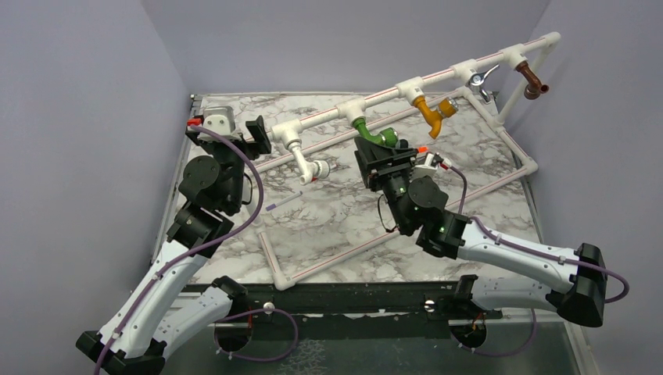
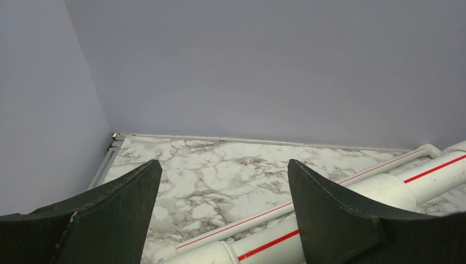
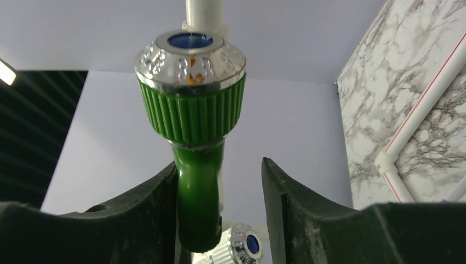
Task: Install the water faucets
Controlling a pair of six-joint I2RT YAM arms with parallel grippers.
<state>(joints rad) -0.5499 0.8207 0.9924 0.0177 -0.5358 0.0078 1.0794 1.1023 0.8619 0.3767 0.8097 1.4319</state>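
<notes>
The bright green faucet point(image 1: 370, 131) with its green, silver-capped knob point(image 3: 189, 55) hangs from the white red-striped pipe frame point(image 1: 328, 113). My right gripper point(image 1: 381, 145) is open around the faucet. In the right wrist view the green spout point(image 3: 198, 192) lies against the left finger point(image 3: 148, 214), with a gap to the right finger point(image 3: 291, 209). A white faucet point(image 1: 309, 166), a yellow one point(image 1: 432, 113), a silver one point(image 1: 478, 78) and a brown one point(image 1: 532, 78) also hang from the frame. My left gripper point(image 1: 237, 125) is open and empty over the frame's left end point(image 2: 264, 242).
The pipe frame's lower rails point(image 1: 391, 234) lie across the marble table. A thin small rod point(image 1: 283, 203) lies on the table left of centre. Grey walls close in the left, back and right sides. The white faucet's knob point(image 3: 239, 247) shows below my right fingers.
</notes>
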